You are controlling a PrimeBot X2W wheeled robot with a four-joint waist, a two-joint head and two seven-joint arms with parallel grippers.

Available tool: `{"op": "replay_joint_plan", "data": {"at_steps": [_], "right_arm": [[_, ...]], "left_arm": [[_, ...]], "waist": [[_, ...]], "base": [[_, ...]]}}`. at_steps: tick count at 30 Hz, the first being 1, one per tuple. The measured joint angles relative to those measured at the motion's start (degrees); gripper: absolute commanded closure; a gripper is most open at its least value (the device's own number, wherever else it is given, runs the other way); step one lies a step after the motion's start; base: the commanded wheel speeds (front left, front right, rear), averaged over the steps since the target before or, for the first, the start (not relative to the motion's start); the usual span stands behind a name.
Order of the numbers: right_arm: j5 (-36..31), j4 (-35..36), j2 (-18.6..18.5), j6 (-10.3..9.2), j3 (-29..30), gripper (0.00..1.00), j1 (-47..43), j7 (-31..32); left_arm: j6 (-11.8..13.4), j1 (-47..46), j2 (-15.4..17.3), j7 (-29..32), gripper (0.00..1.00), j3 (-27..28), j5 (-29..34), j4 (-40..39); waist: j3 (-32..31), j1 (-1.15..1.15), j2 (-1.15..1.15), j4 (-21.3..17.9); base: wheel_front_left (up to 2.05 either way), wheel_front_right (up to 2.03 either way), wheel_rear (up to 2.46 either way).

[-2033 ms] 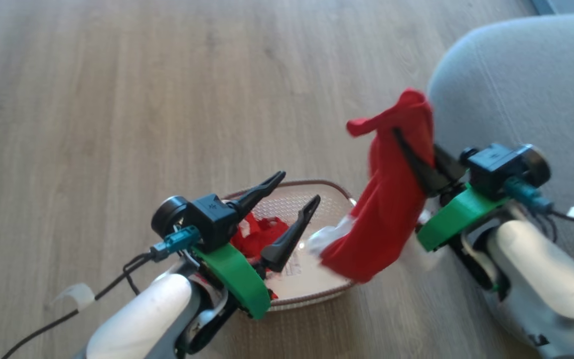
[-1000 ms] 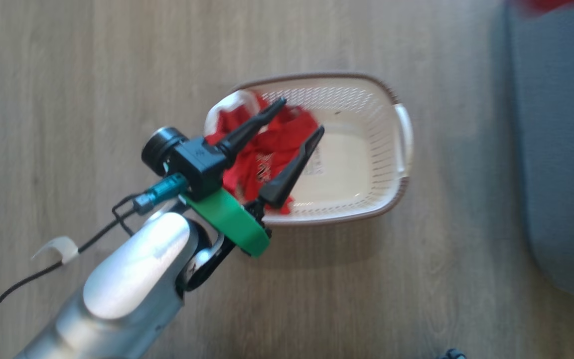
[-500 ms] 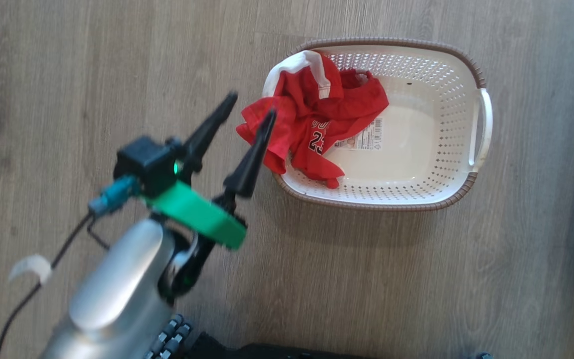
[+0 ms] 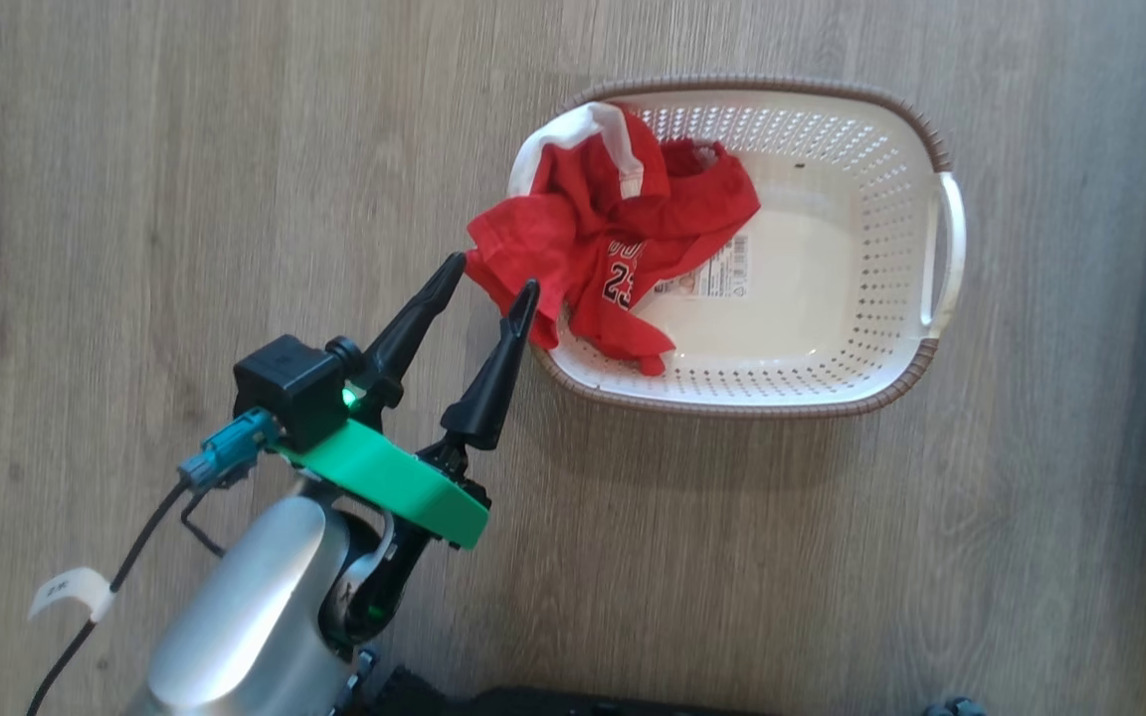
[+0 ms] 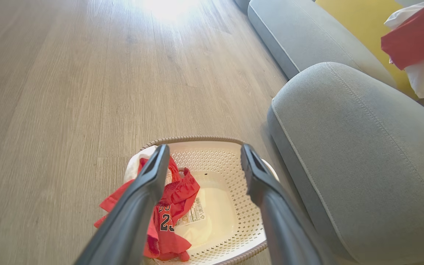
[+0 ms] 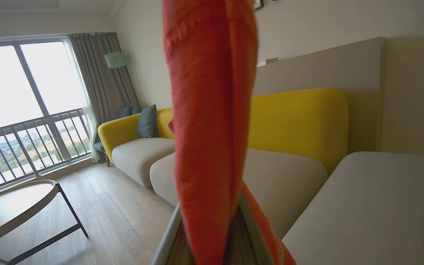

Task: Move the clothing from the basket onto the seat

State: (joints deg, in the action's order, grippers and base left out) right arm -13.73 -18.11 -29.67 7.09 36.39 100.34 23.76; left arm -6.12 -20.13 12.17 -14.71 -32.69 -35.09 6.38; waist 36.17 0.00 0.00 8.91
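red clothing [image 4: 593,239] lies heaped in the basket [image 4: 891,199], our left jaws open at its rim; our right jaws grip another garment [image 6: 208,110] near the seat [image 5: 344,154], not yet laid down.

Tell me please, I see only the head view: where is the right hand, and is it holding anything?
Observer: In the right wrist view the right hand is shut on a red garment.
Operator: Is it on the seat yet?
Observer: Not yet; the hand holds it up, with a grey cushion ahead and lower.
Operator: How near is the seat to the basket?
Observer: In the left wrist view the seat stands close beside the basket, its rounded corner nearest.
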Motion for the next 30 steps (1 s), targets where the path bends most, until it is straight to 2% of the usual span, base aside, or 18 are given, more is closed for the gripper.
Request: {"op": "replay_joint_plan", "data": {"at_steps": [11,24,28,29,30], "right_arm": [[1.45,5.06,0.57,-0.01,10.91,1.0,-14.59,0.85],[0.78,5.63,5.53,0.0,17.9,1.0,-27.51,-0.31],[-0.53,5.01,5.71,0.0,18.16,0.61,-29.4,-1.45],[-0.62,4.7,5.7,0.0,18.08,0.61,-29.93,-1.54],[-0.69,4.47,5.66,0.0,17.81,0.27,-30.59,-1.75]], "left_arm": [[-0.47,-0.03,1.25,0.0,0.0,0.77,0.79,-1.03],[0.19,-0.08,3.58,0.51,0.0,2.0,1.24,-2.93],[0.7,-0.02,3.85,0.52,0.0,2.21,1.22,-3.28],[0.9,-0.02,3.91,0.52,0.0,2.23,1.21,-3.42],[1.18,-0.02,3.99,0.53,0.0,2.3,1.21,-3.48]], "waist": [[6.1,0.0,0.0,-0.14],[11.0,0.01,0.0,-1.9],[10.56,0.0,0.0,-2.35],[10.43,0.0,0.0,-2.47],[10.32,0.0,0.0,-2.59]], "base": [[0.0,0.0,0.0],[0.0,0.0,0.0],[0.0,0.0,0.0],[0.0,0.0,0.0],[0.0,0.0,0.0]]}}
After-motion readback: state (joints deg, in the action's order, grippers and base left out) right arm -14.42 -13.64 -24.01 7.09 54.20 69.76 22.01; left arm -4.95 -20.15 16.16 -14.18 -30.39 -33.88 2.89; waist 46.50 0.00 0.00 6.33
